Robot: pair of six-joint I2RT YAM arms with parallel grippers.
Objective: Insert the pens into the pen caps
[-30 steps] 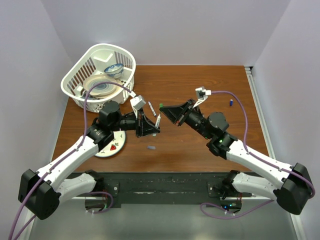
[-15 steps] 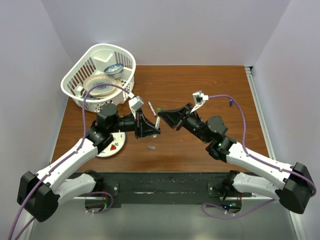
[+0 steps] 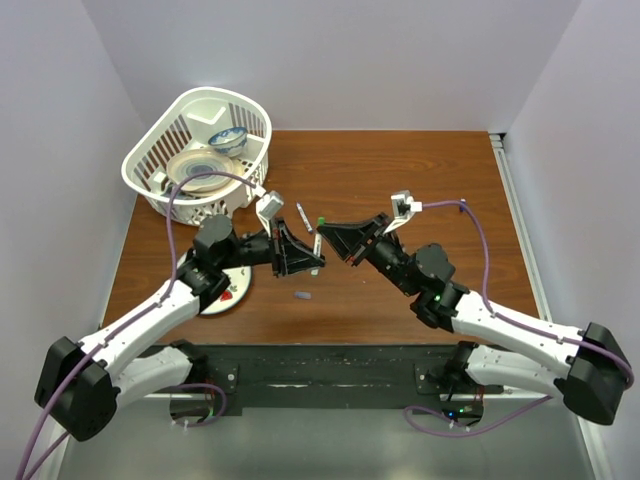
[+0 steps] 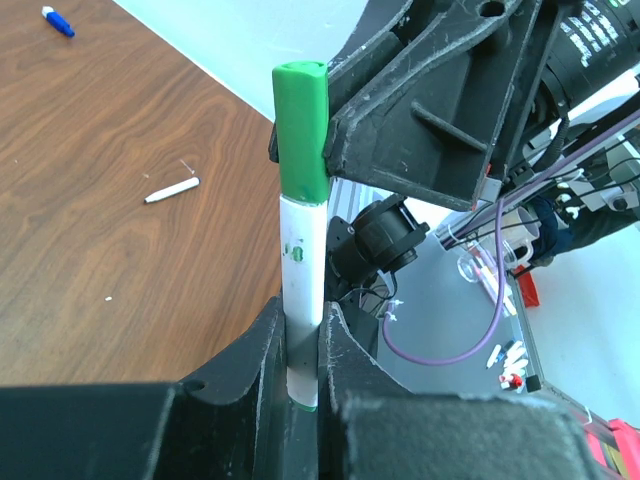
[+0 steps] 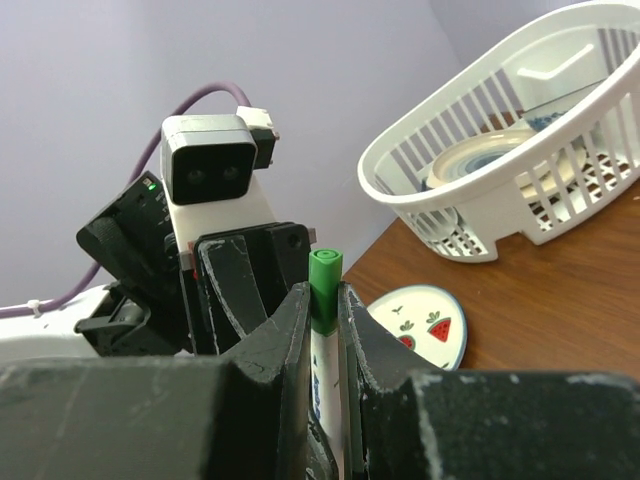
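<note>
A white pen [image 4: 302, 270] stands upright in my left gripper [image 4: 302, 322], whose jaws are shut on its lower barrel. The green cap [image 4: 300, 125] sits on the pen's top end. My right gripper [image 5: 322, 296] is shut on that green cap [image 5: 324, 285], with the white barrel showing below it between the fingers. In the top view the two grippers [image 3: 312, 258] [image 3: 326, 228] meet over the middle of the table. A second pen [image 3: 301, 215] [image 4: 172, 190] lies loose on the wood. A grey-purple cap [image 3: 302, 296] and a blue cap [image 4: 58, 20] lie apart.
A white basket [image 3: 160, 180] [image 5: 470, 215] holding bowls and plates stands at the back left. A small watermelon plate [image 3: 232, 293] [image 5: 448, 340] lies under the left arm. The table's right edge has a white rail [image 3: 520, 220].
The right gripper has moved slightly nearer with the green cap, closing the gap to the pen in the left gripper. The cap now sits on the pen's end.
</note>
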